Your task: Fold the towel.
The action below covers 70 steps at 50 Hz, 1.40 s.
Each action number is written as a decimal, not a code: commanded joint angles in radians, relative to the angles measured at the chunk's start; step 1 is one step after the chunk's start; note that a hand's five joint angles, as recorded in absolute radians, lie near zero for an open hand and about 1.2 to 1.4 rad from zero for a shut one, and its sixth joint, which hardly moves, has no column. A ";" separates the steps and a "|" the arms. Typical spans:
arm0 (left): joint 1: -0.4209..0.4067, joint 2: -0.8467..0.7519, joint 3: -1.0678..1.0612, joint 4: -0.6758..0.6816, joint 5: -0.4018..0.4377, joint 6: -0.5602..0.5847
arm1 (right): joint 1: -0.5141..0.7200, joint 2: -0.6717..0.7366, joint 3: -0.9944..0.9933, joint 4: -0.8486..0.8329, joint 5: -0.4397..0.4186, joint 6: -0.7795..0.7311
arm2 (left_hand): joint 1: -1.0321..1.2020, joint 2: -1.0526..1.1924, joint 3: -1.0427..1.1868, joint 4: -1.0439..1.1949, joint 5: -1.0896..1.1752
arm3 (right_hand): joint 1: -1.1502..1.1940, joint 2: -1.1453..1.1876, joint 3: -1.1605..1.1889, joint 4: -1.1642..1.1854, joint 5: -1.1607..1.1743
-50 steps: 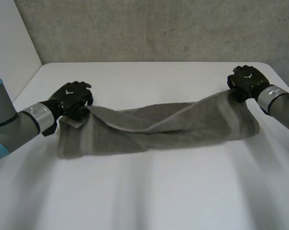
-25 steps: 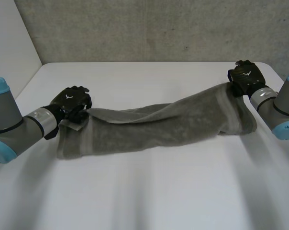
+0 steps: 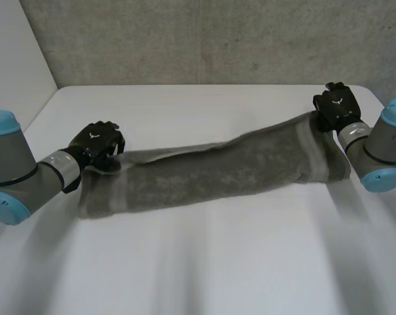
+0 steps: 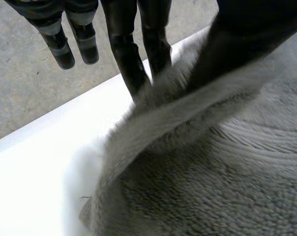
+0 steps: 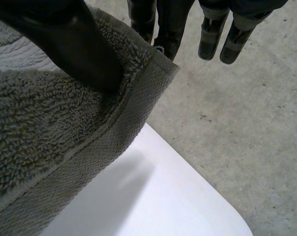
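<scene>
Two hands, both pinching: left hand (image 3: pixel 96 143) at nine o'clock nips the towel's (image 3: pixel 217 174) edge between thumb and fingers, and right hand (image 3: pixel 336 105) at two o'clock clamps a corner the same way. Between them the grey towel runs as one long band across the white worktop (image 3: pixel 217 262).

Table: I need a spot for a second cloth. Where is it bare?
The table is bare on the near side of the towel and between the towel and the wall. Crowded: the towel's ends, pinched by the left hand and right hand.
</scene>
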 commanded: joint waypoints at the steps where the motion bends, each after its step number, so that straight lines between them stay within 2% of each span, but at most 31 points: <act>1: -0.008 -0.020 -0.001 0.030 -0.026 0.006 | 0.008 0.039 -0.035 -0.001 0.006 -0.005 | -0.811 -0.802 -0.038 -0.047 -0.812 | -1.129 -1.159 0.008 0.028 -1.169; 2: -0.009 -0.020 -0.003 0.032 -0.028 0.009 | 0.008 0.043 -0.041 -0.002 0.009 -0.007 | -0.811 -0.802 -0.038 -0.047 -0.812 | -1.303 -1.334 0.008 0.028 -1.170; 6: -0.016 -0.015 0.000 0.032 -0.028 0.009 | 0.008 0.051 -0.059 -0.007 0.017 -0.013 | -0.811 -0.802 -0.038 -0.047 -0.812 | -1.305 -1.335 0.008 0.028 -1.170; 14: -0.016 0.047 0.000 0.096 -0.059 0.004 | 0.008 -0.039 -0.038 -0.102 0.128 -0.033 | -0.811 -0.802 -0.038 -0.047 -0.812 | -1.305 -1.335 0.008 0.028 -1.170; 19: -0.016 0.118 -0.012 0.125 -0.103 -0.002 | 0.008 -0.085 0.003 -0.136 0.130 -0.035 | -0.811 -0.802 -0.038 -0.047 -0.812 | -1.305 -1.335 0.008 0.028 -1.170; 26: -0.031 0.199 -0.096 0.110 -0.103 0.001 | 0.011 -0.168 0.102 -0.111 0.125 -0.036 | -0.811 -0.802 -0.038 -0.047 -0.812 | -1.305 -1.335 0.008 0.028 -1.170; 29: -0.048 0.252 -0.155 0.084 -0.100 0.004 | 0.010 -0.227 0.175 -0.099 0.109 -0.036 | -0.811 -0.802 -0.038 -0.047 -0.812 | -1.305 -1.335 0.008 0.028 -1.170; 31: -0.055 0.285 -0.197 0.014 -0.098 0.006 | 0.010 -0.275 0.247 -0.081 0.090 -0.038 | -0.811 -0.802 -0.038 -0.047 -0.812 | -1.305 -1.335 0.008 0.028 -1.170; 34: -0.057 0.291 -0.210 -0.037 -0.097 0.009 | 0.010 -0.317 0.306 -0.053 0.075 -0.041 | -0.811 -0.802 -0.038 -0.047 -0.812 | -1.305 -1.335 0.008 0.028 -1.170; 36: -0.058 0.284 -0.222 -0.138 -0.095 0.027 | 0.010 -0.331 0.327 -0.039 0.069 -0.044 | -0.811 -0.802 -0.038 -0.047 -0.812 | -1.305 -1.335 0.008 0.028 -1.170; 40: -0.060 0.270 -0.239 -0.181 -0.098 0.076 | 0.011 -0.345 0.349 -0.027 0.066 -0.062 | -0.811 -0.802 -0.038 -0.047 -0.812 | -1.305 -1.335 0.008 0.028 -1.170; 44: -0.045 0.239 -0.247 -0.132 -0.105 0.161 | 0.010 -0.348 0.355 -0.021 0.067 -0.100 | -0.811 -0.802 -0.038 -0.047 -0.812 | -1.305 -1.335 0.008 0.028 -1.170; 47: -0.042 0.206 -0.245 -0.094 -0.114 0.182 | 0.010 -0.349 0.369 -0.021 0.067 -0.113 | -0.811 -0.802 -0.038 -0.047 -0.812 | -1.305 -1.335 0.008 0.028 -1.170; 51: -0.042 0.170 -0.236 -0.037 -0.158 0.182 | 0.007 -0.352 0.386 -0.021 0.067 -0.113 | -0.811 -0.802 -0.038 -0.047 -0.812 | -1.305 -1.335 0.008 0.028 -1.170; 56: -0.049 0.135 -0.211 0.097 -0.261 0.182 | 0.003 -0.352 0.409 -0.021 0.067 -0.117 | -0.811 -0.802 -0.038 -0.047 -0.812 | -1.305 -1.335 0.008 0.028 -1.170; 61: -0.057 0.104 -0.175 0.165 -0.279 0.182 | 0.008 -0.354 0.432 -0.021 0.067 -0.117 | -0.811 -0.802 -0.038 -0.047 -0.812 | -1.305 -1.335 0.008 0.028 -1.170; 70: -0.060 0.043 -0.092 0.184 -0.302 0.181 | 0.010 -0.354 0.461 -0.013 0.067 -0.119 | -0.808 -0.799 -0.038 -0.047 -0.812 | -1.305 -1.335 0.008 0.028 -1.170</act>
